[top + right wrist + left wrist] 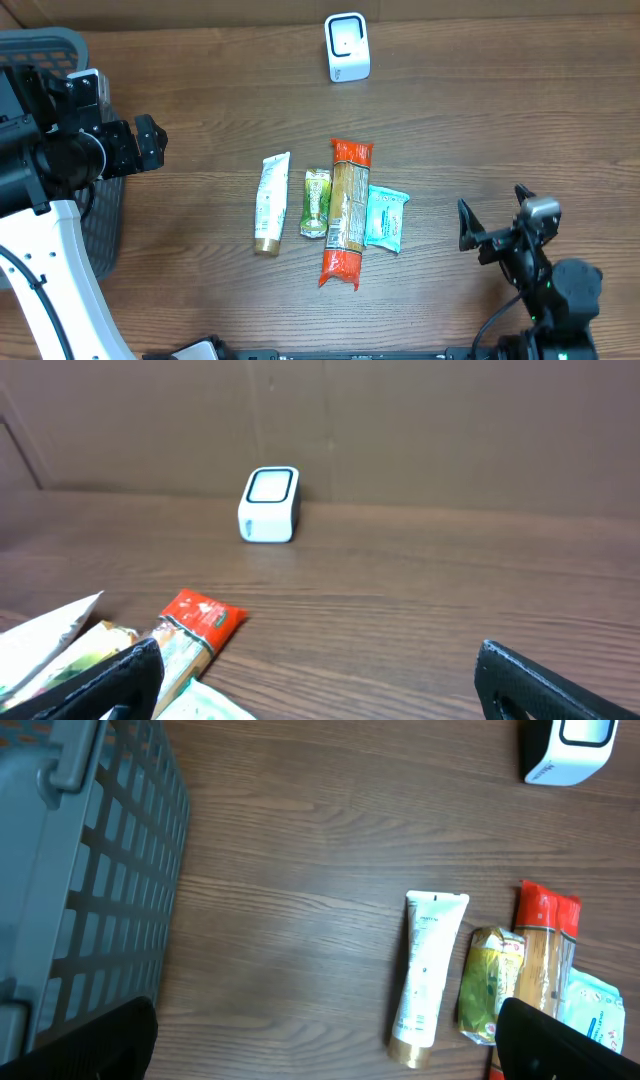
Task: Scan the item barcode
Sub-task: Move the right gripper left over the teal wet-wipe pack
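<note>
Work on the scan looks barely started. Left gripper and right gripper both hang wide open, empty. Tube, green packet, pasta pack and wipes pack lie side by side, well in front of the scanner. Next, one gripper must pick an item and turn its barcode to the scanner.

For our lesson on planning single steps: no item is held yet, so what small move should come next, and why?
Probably bring the right gripper over the light blue packet. Its jaws stand open and empty, that packet lies nearest it in the row of items, and the scanner beyond the row needs an item carried to it.
</note>
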